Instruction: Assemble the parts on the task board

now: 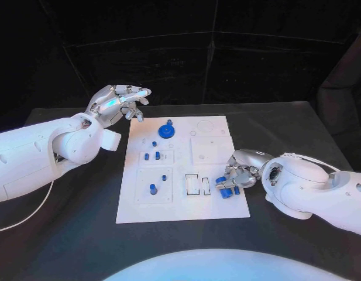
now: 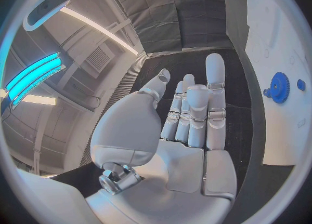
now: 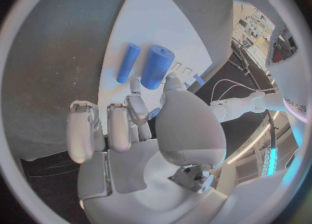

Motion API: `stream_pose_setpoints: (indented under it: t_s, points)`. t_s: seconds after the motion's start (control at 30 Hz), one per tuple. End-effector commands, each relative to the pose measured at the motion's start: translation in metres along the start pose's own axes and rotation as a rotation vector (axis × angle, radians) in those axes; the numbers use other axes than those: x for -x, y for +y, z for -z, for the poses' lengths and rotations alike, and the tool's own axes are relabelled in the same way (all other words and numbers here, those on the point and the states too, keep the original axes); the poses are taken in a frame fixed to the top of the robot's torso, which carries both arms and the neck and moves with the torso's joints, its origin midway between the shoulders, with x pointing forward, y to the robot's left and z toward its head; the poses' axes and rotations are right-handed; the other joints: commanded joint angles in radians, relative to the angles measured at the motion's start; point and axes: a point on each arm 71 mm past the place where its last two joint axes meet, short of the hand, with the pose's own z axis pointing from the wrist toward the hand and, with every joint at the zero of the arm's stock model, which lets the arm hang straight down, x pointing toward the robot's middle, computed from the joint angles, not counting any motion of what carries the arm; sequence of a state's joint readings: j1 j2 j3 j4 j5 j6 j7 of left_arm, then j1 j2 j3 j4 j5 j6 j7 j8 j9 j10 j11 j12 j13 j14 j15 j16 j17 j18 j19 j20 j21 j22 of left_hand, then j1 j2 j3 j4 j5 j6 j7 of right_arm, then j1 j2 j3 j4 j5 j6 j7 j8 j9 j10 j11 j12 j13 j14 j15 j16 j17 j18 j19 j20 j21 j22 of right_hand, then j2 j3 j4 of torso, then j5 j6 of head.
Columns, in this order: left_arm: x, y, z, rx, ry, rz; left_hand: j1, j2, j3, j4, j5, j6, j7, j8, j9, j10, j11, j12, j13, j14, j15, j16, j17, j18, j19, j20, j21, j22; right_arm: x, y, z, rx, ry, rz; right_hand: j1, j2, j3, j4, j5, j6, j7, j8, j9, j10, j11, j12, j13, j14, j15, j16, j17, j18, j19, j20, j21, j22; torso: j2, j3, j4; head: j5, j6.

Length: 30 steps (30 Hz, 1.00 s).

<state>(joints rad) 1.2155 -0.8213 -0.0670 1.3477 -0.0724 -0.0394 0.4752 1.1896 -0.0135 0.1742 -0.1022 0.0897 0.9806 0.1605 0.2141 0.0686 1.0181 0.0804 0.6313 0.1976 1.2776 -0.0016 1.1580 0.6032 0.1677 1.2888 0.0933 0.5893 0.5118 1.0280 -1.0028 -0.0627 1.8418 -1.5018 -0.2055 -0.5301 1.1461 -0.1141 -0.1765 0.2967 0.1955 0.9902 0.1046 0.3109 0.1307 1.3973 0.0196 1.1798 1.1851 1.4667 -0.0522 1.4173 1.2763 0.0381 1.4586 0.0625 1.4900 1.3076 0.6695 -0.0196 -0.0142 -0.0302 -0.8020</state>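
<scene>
Left hand (image 1: pixel 117 102) raised, fingers apart — right hand (image 1: pixel 235 175) low over task board (image 1: pixel 180 205)

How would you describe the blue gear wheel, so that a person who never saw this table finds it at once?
Start at the white task board in the middle of the black table. Near its far edge, below the left hand, lies the blue gear wheel. It is round and toothed; the other blue parts are small pegs and cylinders.
</scene>
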Motion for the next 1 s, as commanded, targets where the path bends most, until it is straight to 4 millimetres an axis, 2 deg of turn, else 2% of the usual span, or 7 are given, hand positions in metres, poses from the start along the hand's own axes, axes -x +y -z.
stream_pose_setpoints:
  t_s: [0.03, 0.17, 0.27, 0.47, 0.6, 0.67, 1.0]
  points:
    - [-0.002, -0.001, 0.000, 0.002, 0.023, 0.008, 0.005, 0.007, -0.004, 0.000, 0.001, -0.009, -0.001, 0.006, -0.001, -0.009, -0.001, 0.005, 0.001, -0.006, 0.000, -0.001, -0.001, 0.013, 0.005, 0.004, -0.006, -0.001, -0.006, -0.002, 0.000, -0.019, 0.035, 0.044, -0.012, 0.001, -0.005, 0.000, -0.004, -0.008, -0.003, 0.005, -0.001, -0.002, 0.002, -0.001, 0.002, 0.054, 0.005, 0.006, 0.002, -0.005, 0.020, 0.003, 0.003, 0.141, 0.000, 0.0001, -0.0009, 0.000, -0.001]
    - [-0.002, -0.001, 0.000, 0.004, 0.025, 0.008, 0.007, 0.009, -0.006, 0.000, 0.001, -0.009, 0.000, 0.007, -0.001, -0.013, 0.000, 0.006, 0.002, -0.007, 0.001, 0.000, 0.000, 0.013, 0.005, 0.004, -0.006, -0.001, -0.007, 0.000, 0.000, -0.017, 0.047, 0.053, -0.013, 0.008, 0.003, -0.002, -0.006, 0.000, -0.005, 0.014, 0.001, 0.000, 0.000, 0.003, 0.009, 0.056, 0.004, 0.011, 0.010, -0.007, 0.024, 0.002, 0.007, 0.146, 0.000, 0.0001, -0.0007, 0.000, -0.003]
    - [-0.002, 0.000, 0.000, 0.006, 0.025, 0.008, 0.008, 0.009, -0.006, 0.000, 0.001, -0.010, 0.000, 0.008, -0.001, -0.014, 0.000, 0.007, 0.002, -0.007, 0.001, 0.000, -0.001, 0.013, 0.005, 0.004, -0.006, -0.001, -0.008, 0.001, 0.000, -0.015, 0.046, 0.059, 0.020, 0.025, 0.016, -0.007, 0.016, 0.007, -0.009, 0.024, 0.004, 0.001, -0.003, 0.005, 0.016, 0.057, 0.002, 0.015, 0.018, -0.008, 0.027, 0.001, 0.010, 0.151, 0.000, -0.0001, -0.0009, 0.000, -0.002]
    - [-0.002, 0.000, 0.000, 0.008, 0.027, 0.009, 0.014, 0.012, -0.006, -0.002, 0.002, -0.011, 0.000, 0.009, -0.001, -0.018, -0.001, 0.010, 0.003, -0.007, 0.001, 0.000, -0.001, 0.014, 0.005, 0.005, -0.007, -0.002, -0.006, 0.003, 0.001, -0.021, 0.008, 0.050, 0.118, 0.071, 0.041, -0.039, 0.127, 0.031, -0.019, 0.048, 0.014, 0.011, -0.013, 0.018, 0.037, 0.058, -0.006, 0.020, 0.029, -0.010, 0.035, -0.006, 0.016, 0.161, 0.000, 0.0003, -0.0007, 0.001, -0.002]
    - [-0.002, 0.000, 0.001, 0.008, 0.028, 0.010, 0.014, 0.012, -0.006, -0.003, 0.002, -0.011, 0.000, 0.009, -0.001, -0.019, -0.001, 0.010, 0.003, -0.007, 0.001, 0.000, -0.001, 0.014, 0.005, 0.005, -0.007, -0.002, -0.004, 0.005, 0.002, -0.024, -0.028, 0.015, 0.134, 0.087, 0.039, -0.044, 0.192, 0.044, -0.025, 0.058, 0.022, 0.019, -0.018, 0.026, 0.050, 0.058, -0.011, 0.023, 0.034, -0.012, 0.038, -0.010, 0.019, 0.166, -0.001, 0.0002, -0.0002, 0.002, -0.002]
    - [-0.001, 0.000, 0.001, 0.007, 0.025, 0.008, 0.016, 0.013, -0.006, -0.004, 0.002, -0.011, 0.000, 0.010, -0.001, -0.020, -0.001, 0.011, 0.004, -0.008, 0.001, 0.000, -0.002, 0.014, 0.005, 0.005, -0.007, -0.002, -0.002, 0.006, 0.003, -0.025, -0.051, -0.033, 0.121, 0.092, 0.028, -0.031, 0.217, 0.044, -0.025, 0.059, 0.025, 0.018, -0.019, 0.022, 0.050, 0.058, -0.011, 0.023, 0.035, -0.012, 0.040, -0.012, 0.020, 0.168, -0.001, -0.0001, 0.0007, 0.002, -0.001]
    - [-0.002, 0.000, 0.000, 0.006, 0.025, 0.008, 0.020, 0.015, -0.006, -0.005, 0.002, -0.013, 0.000, 0.010, -0.001, -0.022, 0.000, 0.012, 0.004, -0.008, 0.001, 0.000, -0.003, 0.014, 0.005, 0.005, -0.008, -0.003, 0.000, 0.012, 0.009, -0.033, -0.082, -0.216, 0.110, 0.103, 0.012, -0.012, 0.256, 0.055, -0.031, 0.068, 0.034, 0.024, -0.023, 0.024, 0.059, 0.059, -0.015, 0.025, 0.040, -0.013, 0.041, -0.015, 0.021, 0.170, -0.001, -0.0014, 0.0017, 0.007, 0.003]
